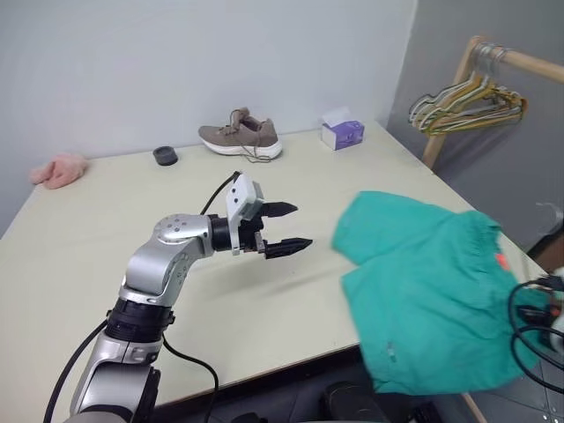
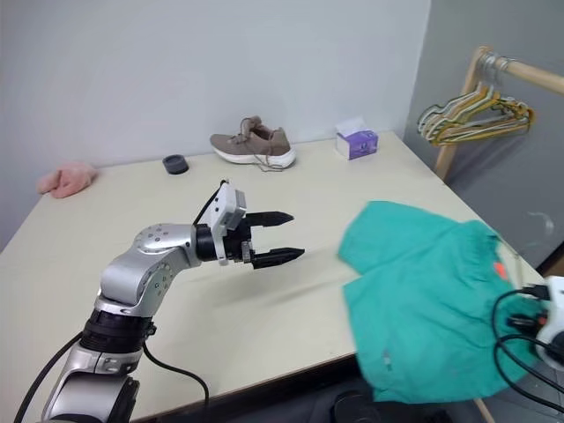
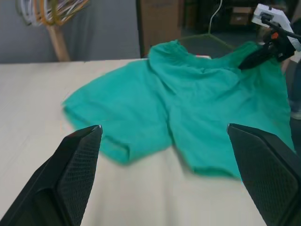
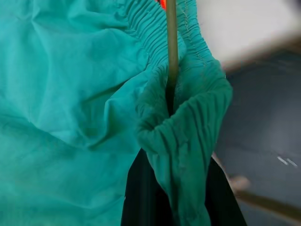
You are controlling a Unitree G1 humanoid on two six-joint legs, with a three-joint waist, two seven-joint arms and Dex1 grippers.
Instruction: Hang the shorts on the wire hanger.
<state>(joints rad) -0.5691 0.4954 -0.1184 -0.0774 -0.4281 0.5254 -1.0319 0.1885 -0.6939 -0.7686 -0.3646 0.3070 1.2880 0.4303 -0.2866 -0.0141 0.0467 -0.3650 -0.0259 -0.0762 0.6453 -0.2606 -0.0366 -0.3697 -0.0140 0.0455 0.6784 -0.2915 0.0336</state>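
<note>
Shorts [image 1: 423, 291] hang half off the worktop's [image 1: 106, 247] right edge, waistband and wire hanger [image 4: 171, 52] pinched together in the right gripper's [image 4: 176, 188] closed jaws, left gripper [image 1: 286, 231] gaping empty; likely risk: fabric sliding off, dragged by overhang.

A pale cream tabletop [image 1: 106, 256] stands against a plain grey wall. Along its far edge, a brown sneaker with a white sole [image 1: 241, 137] stands upright near the middle. A small dark round object [image 1: 165, 156] sits just to its left. A fluffy pink cloth [image 1: 60, 169] rests at the far left corner. A purple tissue box [image 1: 342, 132] sits at the far right corner. Beyond that corner, a bunch of yellow-green hangers [image 1: 467, 104] hangs from a wooden rack [image 1: 529, 63]
</note>
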